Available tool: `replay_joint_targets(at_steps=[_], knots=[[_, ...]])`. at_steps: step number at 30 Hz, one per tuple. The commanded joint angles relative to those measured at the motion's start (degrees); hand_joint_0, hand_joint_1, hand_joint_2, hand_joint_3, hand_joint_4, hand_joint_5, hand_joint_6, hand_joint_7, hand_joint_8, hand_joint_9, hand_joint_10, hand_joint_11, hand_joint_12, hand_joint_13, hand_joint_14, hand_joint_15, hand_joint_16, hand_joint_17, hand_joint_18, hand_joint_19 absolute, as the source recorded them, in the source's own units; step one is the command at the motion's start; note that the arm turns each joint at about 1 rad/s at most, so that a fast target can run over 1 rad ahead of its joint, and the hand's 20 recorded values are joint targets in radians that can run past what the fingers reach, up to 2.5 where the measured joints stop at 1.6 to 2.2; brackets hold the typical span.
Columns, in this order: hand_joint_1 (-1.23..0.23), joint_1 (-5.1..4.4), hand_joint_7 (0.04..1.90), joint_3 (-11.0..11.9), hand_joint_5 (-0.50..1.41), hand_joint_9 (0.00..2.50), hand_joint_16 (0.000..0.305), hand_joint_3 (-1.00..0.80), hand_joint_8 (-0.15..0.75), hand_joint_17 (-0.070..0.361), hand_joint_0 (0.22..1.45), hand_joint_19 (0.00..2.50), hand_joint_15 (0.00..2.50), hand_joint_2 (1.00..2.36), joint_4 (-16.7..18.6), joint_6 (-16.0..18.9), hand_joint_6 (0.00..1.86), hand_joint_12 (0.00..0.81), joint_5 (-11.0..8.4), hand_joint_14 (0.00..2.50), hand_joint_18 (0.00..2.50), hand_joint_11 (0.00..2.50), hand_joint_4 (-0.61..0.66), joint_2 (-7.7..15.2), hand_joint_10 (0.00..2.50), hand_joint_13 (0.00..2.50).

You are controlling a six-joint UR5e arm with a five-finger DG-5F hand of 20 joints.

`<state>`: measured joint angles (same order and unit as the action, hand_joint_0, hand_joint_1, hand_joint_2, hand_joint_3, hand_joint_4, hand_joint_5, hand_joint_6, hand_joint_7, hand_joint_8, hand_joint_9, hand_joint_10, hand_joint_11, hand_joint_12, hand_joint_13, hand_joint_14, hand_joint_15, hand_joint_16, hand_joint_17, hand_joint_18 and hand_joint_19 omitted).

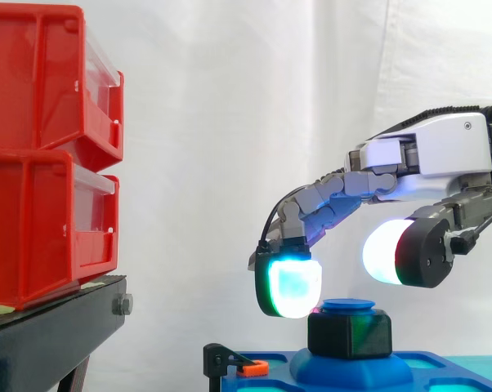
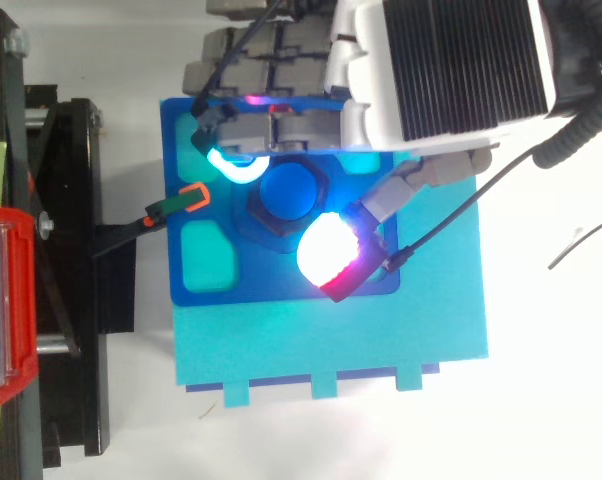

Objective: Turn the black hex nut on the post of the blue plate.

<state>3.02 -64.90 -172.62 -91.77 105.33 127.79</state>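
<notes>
The black hex nut (image 1: 349, 335) sits on the blue post (image 1: 348, 307) that rises from the blue plate (image 1: 442, 369). From above, the nut (image 2: 255, 217) rings the round post top (image 2: 289, 190) near the middle of the plate (image 2: 281, 282). My hand (image 1: 442, 151) comes in from the right and hovers just above the nut. One glowing cyan fingertip (image 1: 288, 282) hangs at the nut's left, slightly higher than it. The white thumb pad (image 1: 391, 251) floats above its right side. The fingers are spread on both sides of the post and touch nothing.
Two stacked red bins (image 1: 42, 147) stand on a black stand (image 1: 58, 327) at the left. A black clamp with an orange tip (image 2: 181, 200) grips the plate's left edge. The plate rests on a cyan base (image 2: 331, 340). A white curtain hangs behind.
</notes>
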Motion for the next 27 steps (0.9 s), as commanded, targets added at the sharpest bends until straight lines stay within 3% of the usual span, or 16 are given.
replay_joint_targets(at_steps=[1,9,11,14,17,18,23,27], knots=[[-0.26,0.23,1.2,0.0,-0.16,0.46,0.052,-0.5,0.285,0.116,0.5,0.25,0.08,1.0,0.1,0.3,0.5,0.353,0.22,0.0,0.32,0.06,0.2,0.0,0.0,0.44],[-0.29,-0.56,1.1,2.4,-0.18,0.46,0.053,-0.5,0.287,0.118,0.49,0.24,0.08,1.0,0.0,0.9,0.5,0.359,-0.48,0.0,0.32,0.06,0.22,0.0,0.0,0.44],[-0.34,-0.82,1.07,2.9,-0.18,0.45,0.055,-0.5,0.292,0.124,0.47,0.23,0.08,1.0,0.1,1.0,0.5,0.37,-1.54,0.0,0.33,0.06,0.23,0.0,0.0,0.44],[-0.39,-1.79,1.01,3.1,-0.19,0.46,0.063,-0.5,0.318,0.141,0.4,0.25,0.08,1.0,0.3,0.9,0.5,0.409,-4.7,0.0,0.39,0.05,0.27,0.0,0.0,0.46],[-0.41,-2.4,0.97,3.0,-0.2,0.46,0.066,-0.5,0.33,0.149,0.36,0.23,0.08,1.0,0.4,0.9,0.5,0.431,-5.58,0.0,0.42,0.06,0.28,0.0,0.0,0.46],[-0.43,-3.02,0.96,2.9,-0.2,0.46,0.067,-0.5,0.33,0.15,0.36,0.23,0.07,1.0,0.5,1.0,0.5,0.433,-5.84,0.0,0.42,0.05,0.28,0.0,0.0,0.46],[-0.65,-3.98,0.93,2.8,-0.2,0.4,0.064,-0.5,0.304,0.144,0.38,0.2,0.07,1.0,0.4,0.9,0.5,0.418,-6.63,0.0,0.42,0.05,0.26,0.0,0.0,0.44],[-0.74,-4.51,0.93,2.8,-0.2,0.36,0.062,-0.5,0.29,0.139,0.4,0.2,0.07,1.0,0.3,0.9,0.5,0.408,-7.78,0.0,0.41,0.04,0.24,0.0,0.0,0.42]])
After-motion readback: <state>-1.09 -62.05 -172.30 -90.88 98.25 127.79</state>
